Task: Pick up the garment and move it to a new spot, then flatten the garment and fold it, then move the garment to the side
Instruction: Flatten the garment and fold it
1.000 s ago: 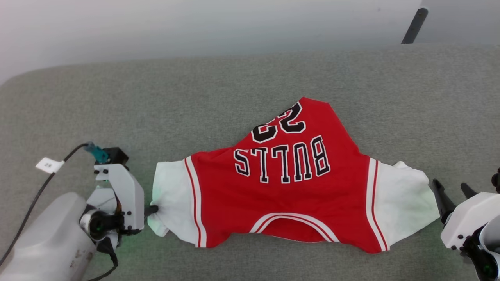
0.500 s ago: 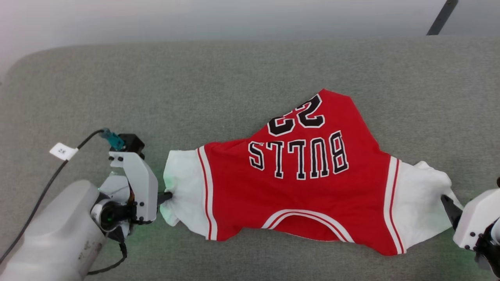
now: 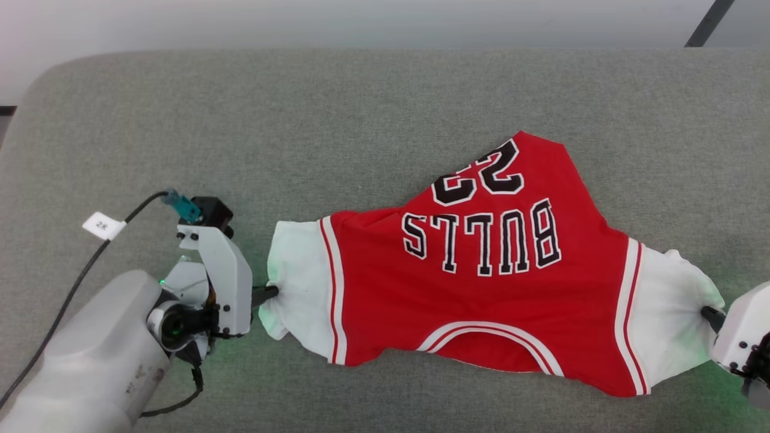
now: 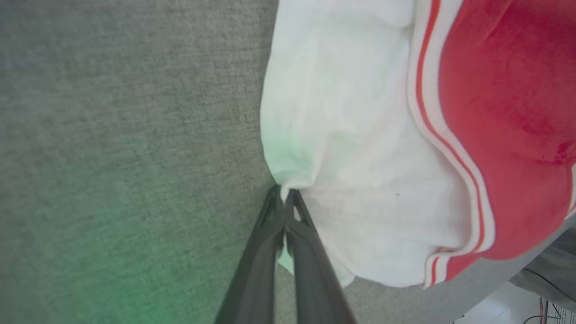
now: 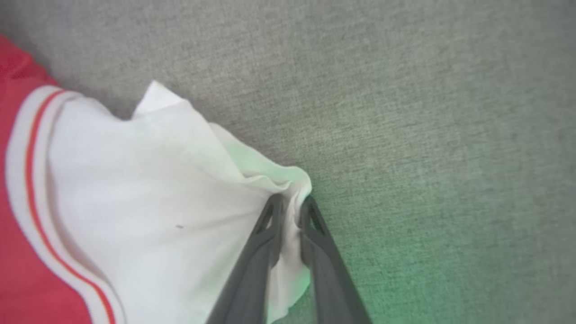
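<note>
grey woven-fabric table surface (image 3: 361,108), rounded corner far left. red jersey shirt (image 3: 481,300) with black "BULLS"/"23" lettering lies spread on it, right of centre, collar toward the robot, far hem bunched to a peak. left gripper (image 3: 272,293) clenched on left white sleeve (image 3: 298,270) edge. right gripper (image 3: 708,313) pinching right white sleeve (image 3: 674,325) edge, cloth between the fingers.

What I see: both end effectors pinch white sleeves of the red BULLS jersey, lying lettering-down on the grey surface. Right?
Not quite: the jersey lies lettering-up; the head view shows BULLS on top. Otherwise yes: the left end effector and right end effector each pinch a white sleeve, on the grey surface.
</note>
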